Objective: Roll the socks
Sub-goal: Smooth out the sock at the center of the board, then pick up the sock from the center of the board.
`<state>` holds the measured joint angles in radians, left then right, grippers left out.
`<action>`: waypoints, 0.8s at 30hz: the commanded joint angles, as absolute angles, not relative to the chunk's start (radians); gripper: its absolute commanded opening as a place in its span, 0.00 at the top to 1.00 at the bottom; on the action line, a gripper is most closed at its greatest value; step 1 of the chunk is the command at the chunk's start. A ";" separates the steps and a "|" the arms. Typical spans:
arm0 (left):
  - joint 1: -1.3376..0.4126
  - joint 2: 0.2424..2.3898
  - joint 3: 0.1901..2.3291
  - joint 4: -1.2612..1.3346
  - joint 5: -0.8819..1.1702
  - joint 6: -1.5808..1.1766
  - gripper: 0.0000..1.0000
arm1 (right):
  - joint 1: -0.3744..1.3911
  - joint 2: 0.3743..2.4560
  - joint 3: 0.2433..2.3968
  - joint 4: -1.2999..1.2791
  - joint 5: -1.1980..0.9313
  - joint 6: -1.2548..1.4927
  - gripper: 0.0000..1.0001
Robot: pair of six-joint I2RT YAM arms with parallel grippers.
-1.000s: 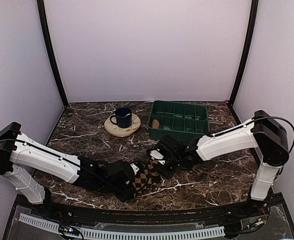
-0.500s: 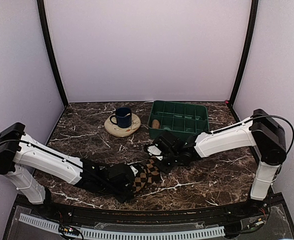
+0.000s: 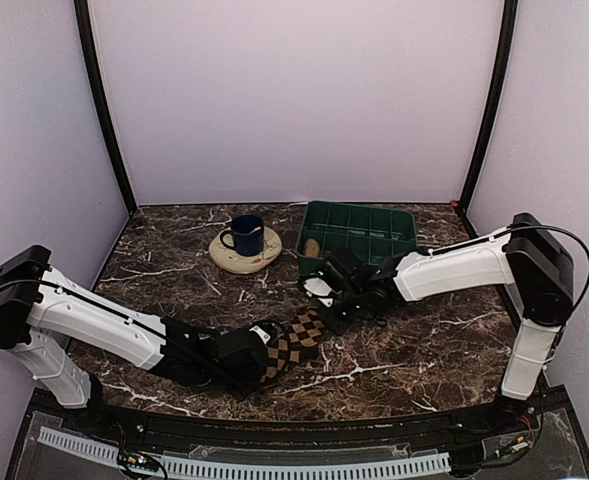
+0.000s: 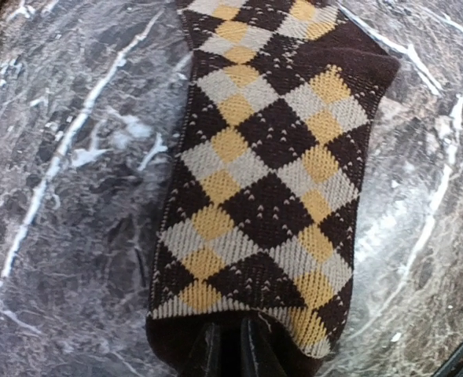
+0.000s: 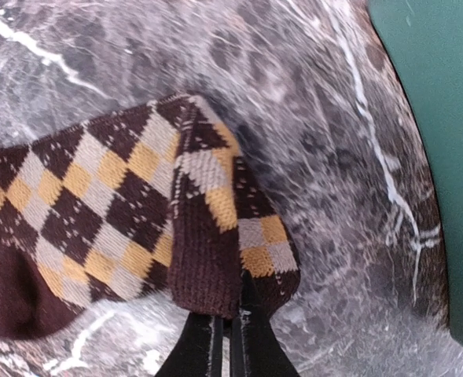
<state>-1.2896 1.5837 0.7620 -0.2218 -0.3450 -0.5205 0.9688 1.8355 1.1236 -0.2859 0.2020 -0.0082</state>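
Marbled surface (image 3: 174, 270) carries the argyle sock (image 3: 292, 342), flat between both arms. One end is under the slightly open left pincer (image 4: 229, 349), and the right pincer (image 5: 229, 330) is clamped on the folded-over other end. Rolling seems to be starting; next, that fold needs turning onward.

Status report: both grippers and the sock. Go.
Left gripper slightly open over argyle sock, left end. Right gripper shut on its folded right end. Sock stretched between, not rolled. Green tray close behind right gripper.
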 commanded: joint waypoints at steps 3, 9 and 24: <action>-1.262 1.578 0.745 -0.249 -0.451 -0.498 0.86 | 0.936 1.748 1.177 -0.402 0.162 0.061 1.00; -1.207 1.553 0.755 -0.229 -0.498 -0.409 0.86 | 0.931 1.681 1.173 -0.490 0.142 0.132 1.00; -1.063 1.575 0.825 -0.054 -0.396 -0.165 0.87 | 0.930 1.546 1.114 -0.589 0.031 0.300 1.00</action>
<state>-1.0698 1.5707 0.7803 -0.0792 -0.4400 -0.2146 0.9348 1.6028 1.1358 -0.5625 0.0708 0.2340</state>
